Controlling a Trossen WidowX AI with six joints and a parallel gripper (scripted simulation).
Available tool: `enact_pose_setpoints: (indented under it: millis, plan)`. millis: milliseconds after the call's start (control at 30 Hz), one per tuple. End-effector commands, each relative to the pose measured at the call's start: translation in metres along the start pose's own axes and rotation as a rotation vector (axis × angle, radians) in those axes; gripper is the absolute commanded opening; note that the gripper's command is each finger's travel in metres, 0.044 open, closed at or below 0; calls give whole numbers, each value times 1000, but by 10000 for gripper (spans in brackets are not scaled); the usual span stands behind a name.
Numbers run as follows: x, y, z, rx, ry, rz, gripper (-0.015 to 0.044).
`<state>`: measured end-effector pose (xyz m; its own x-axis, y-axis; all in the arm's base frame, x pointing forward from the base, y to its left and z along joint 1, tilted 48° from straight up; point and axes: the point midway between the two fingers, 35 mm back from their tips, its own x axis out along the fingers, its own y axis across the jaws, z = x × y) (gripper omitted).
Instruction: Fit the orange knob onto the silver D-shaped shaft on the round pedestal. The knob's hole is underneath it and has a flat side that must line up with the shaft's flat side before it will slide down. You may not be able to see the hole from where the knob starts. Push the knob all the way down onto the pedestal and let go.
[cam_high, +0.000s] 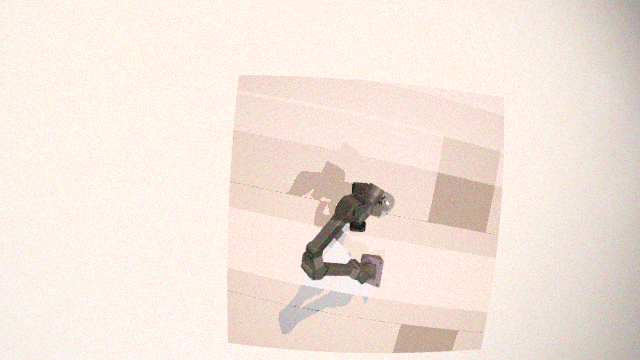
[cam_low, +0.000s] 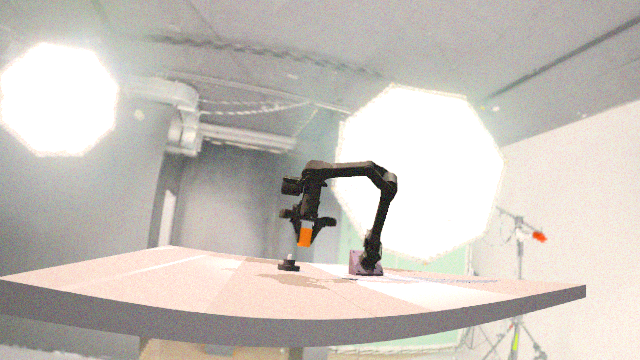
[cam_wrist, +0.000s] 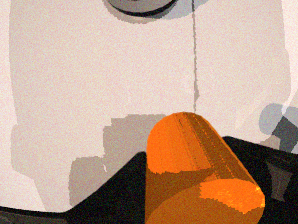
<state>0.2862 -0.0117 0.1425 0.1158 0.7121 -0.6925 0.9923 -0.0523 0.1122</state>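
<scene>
The orange knob (cam_low: 304, 238) (cam_wrist: 175, 145) is between the fingers of my gripper (cam_low: 306, 231) (cam_wrist: 184, 152), which is shut on it. The knob is well above the table, higher than the shaft, and leans slightly in the exterior view. Its underside and hole are hidden. The round pedestal (cam_low: 289, 267) (cam_wrist: 145, 7) is dark and stands on the table, a little left of and below the knob in the exterior view. Its silver shaft (cam_low: 289, 257) stands upright. The wrist view shows only the pedestal's near edge at the top. In the top view the arm hides the knob.
The pale table (cam_high: 280, 115) (cam_low: 150, 295) carries shadows and darker patches. The arm's purple base block (cam_high: 379, 272) (cam_low: 356, 262) stands right of the pedestal in the exterior view. Bright lamps and a stand are in the background.
</scene>
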Motion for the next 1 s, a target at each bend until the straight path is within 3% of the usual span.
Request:
enact_pose_setpoints:
  millis: [0, 333, 967]
  plan:
    - [-15, 1, 1, -2, -4, 8, 0]
    - [-42, 2, 2, 2, 1, 15, 0]
    - [-25, 11, 52, -5, 1, -9, 0]
